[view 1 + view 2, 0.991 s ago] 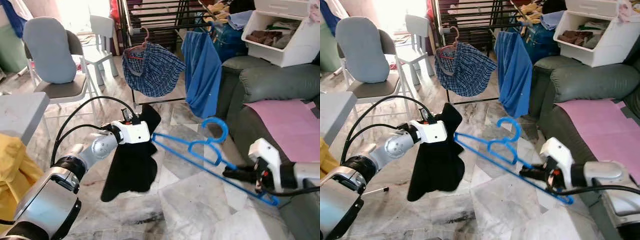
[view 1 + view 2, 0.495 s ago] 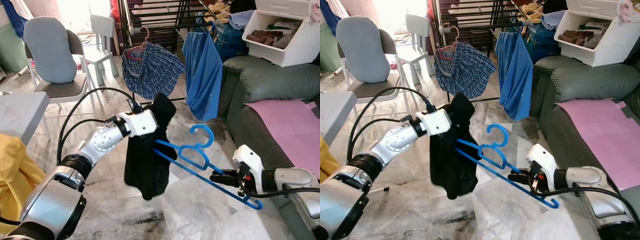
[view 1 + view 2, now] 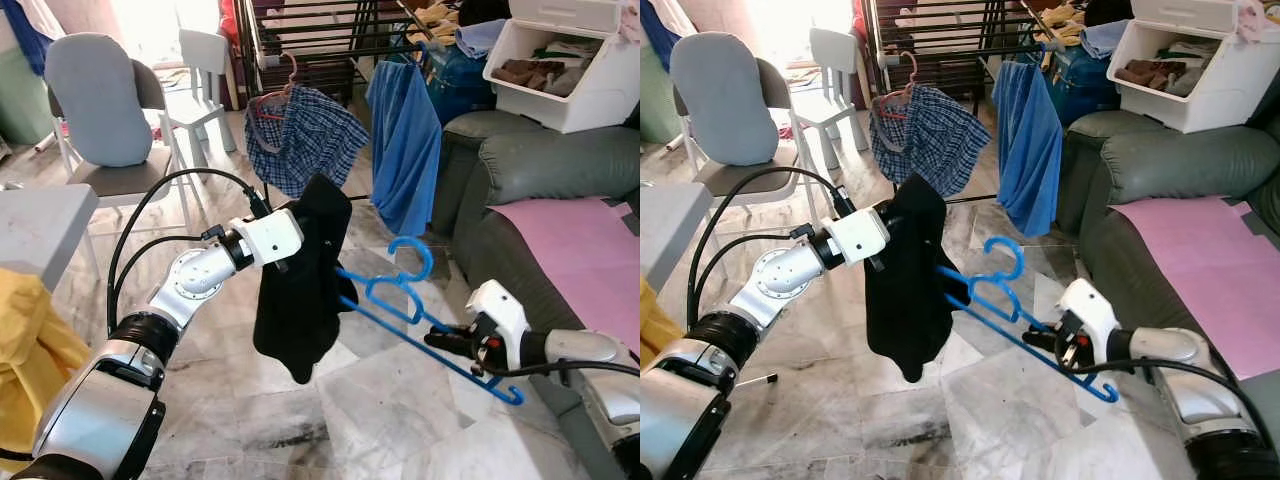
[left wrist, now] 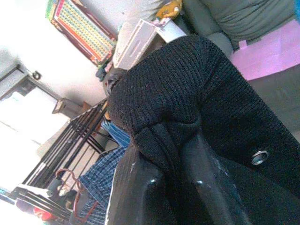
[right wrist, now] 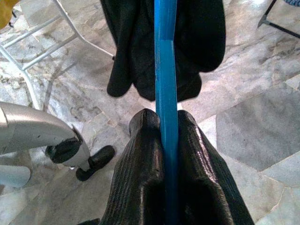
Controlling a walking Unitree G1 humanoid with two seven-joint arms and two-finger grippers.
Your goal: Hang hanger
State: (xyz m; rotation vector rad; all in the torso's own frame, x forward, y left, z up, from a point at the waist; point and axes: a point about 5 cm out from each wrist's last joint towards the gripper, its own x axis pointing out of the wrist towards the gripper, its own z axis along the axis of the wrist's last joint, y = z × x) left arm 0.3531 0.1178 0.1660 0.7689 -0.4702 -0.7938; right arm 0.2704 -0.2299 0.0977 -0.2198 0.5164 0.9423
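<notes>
A black knit garment (image 3: 300,290) hangs from my left gripper (image 3: 292,232), which is shut on its top fold; the left wrist view shows the fingers (image 4: 140,187) pinching the cloth. My right gripper (image 3: 452,342) is shut on the upper arm of a blue plastic hanger (image 3: 400,295), held low in front of the sofa. The right wrist view shows the arm (image 5: 166,70) clamped between the pads. The hanger's far arm reaches into the black garment and is hidden there. Its hook (image 3: 412,250) points up.
A dark drying rack (image 3: 320,40) stands behind, with plaid shorts on a pink hanger (image 3: 300,135) and a blue shirt (image 3: 405,140). A grey sofa (image 3: 540,170) with pink cloth (image 3: 570,240) lies right. A chair (image 3: 110,110), grey table (image 3: 35,225) and yellow cloth (image 3: 25,340) lie left.
My left gripper has carried the black garment right and up, over the hanger's far arm. The right gripper kept hold of the hanger, drew in a little, then eased back slightly.
</notes>
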